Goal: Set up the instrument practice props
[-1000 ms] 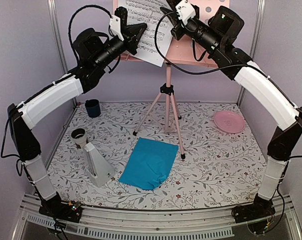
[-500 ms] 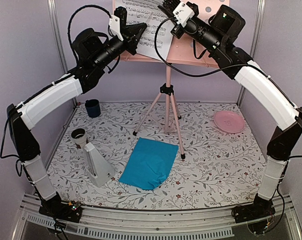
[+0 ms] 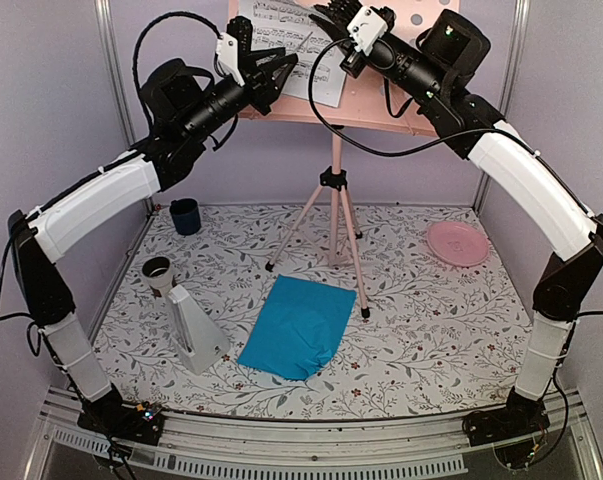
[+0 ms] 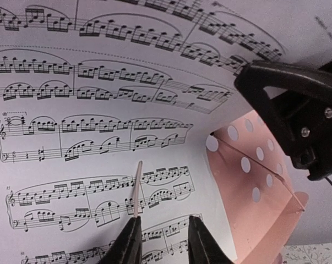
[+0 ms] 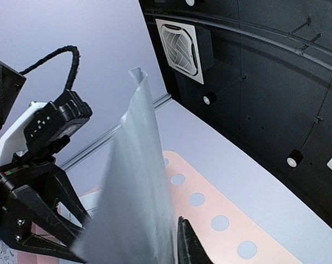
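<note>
The pink tripod music stand (image 3: 333, 200) stands at the back, its hole-punched tray (image 3: 401, 95) on top. The white music sheet (image 3: 286, 22) lies against the tray. My right gripper (image 3: 326, 15) is slightly open at the sheet's upper right edge; the right wrist view shows the sheet (image 5: 135, 192) edge-on beside one finger (image 5: 188, 245). My left gripper (image 4: 162, 231) is open just in front of the sheet (image 4: 99, 110), holding nothing. A thin pink rod (image 4: 136, 187) lies across the page. The bright blue sheet (image 3: 299, 327) lies flat on the table. The white pyramid metronome (image 3: 196, 328) stands to its left.
A dark blue cup (image 3: 185, 215) stands at the back left and a small pale cup (image 3: 159, 272) behind the metronome. A round pink plate (image 3: 457, 243) lies at the right. The tripod legs spread over the middle back. Purple walls close in the sides and back.
The white sheet has moved up on the tray with my right gripper; its lower corner no longer hangs below the tray. My left gripper has stayed almost in place and its fingers now stand apart.
</note>
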{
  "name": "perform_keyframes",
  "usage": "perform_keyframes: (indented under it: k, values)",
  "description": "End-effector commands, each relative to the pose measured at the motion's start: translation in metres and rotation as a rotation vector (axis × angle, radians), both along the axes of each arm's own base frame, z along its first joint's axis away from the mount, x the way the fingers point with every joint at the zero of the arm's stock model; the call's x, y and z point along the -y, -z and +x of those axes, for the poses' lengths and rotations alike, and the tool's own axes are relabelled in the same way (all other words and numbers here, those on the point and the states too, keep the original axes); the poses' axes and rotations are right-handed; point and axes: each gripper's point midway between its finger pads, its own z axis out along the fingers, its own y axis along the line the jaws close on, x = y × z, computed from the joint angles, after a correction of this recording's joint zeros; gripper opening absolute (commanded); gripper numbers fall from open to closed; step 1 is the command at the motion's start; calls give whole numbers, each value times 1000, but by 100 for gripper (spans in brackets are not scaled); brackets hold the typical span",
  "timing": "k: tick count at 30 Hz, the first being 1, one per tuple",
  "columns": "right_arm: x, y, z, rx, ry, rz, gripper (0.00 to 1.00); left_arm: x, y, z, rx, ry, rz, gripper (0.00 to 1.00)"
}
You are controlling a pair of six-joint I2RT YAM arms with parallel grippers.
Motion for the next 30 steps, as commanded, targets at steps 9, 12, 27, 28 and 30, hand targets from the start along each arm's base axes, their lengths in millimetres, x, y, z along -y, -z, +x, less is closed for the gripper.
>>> perform_keyframes:
  k: [9,12,27,28,30]
  values:
    - [16,-16,2,7,29,89,48,-47,-15,-25,-36,-102,-41,37]
    - [28,-25,2,-13,33,141,52,-82,-11,-10,-132,-134,-95,37]
    - [46,-34,16,-99,4,316,41,-125,39,23,-364,19,-88,45]
    - [46,-33,18,-101,6,319,40,-126,41,26,-372,20,-92,46]
    - [45,-32,21,-103,9,323,38,-130,44,34,-386,19,-101,46]
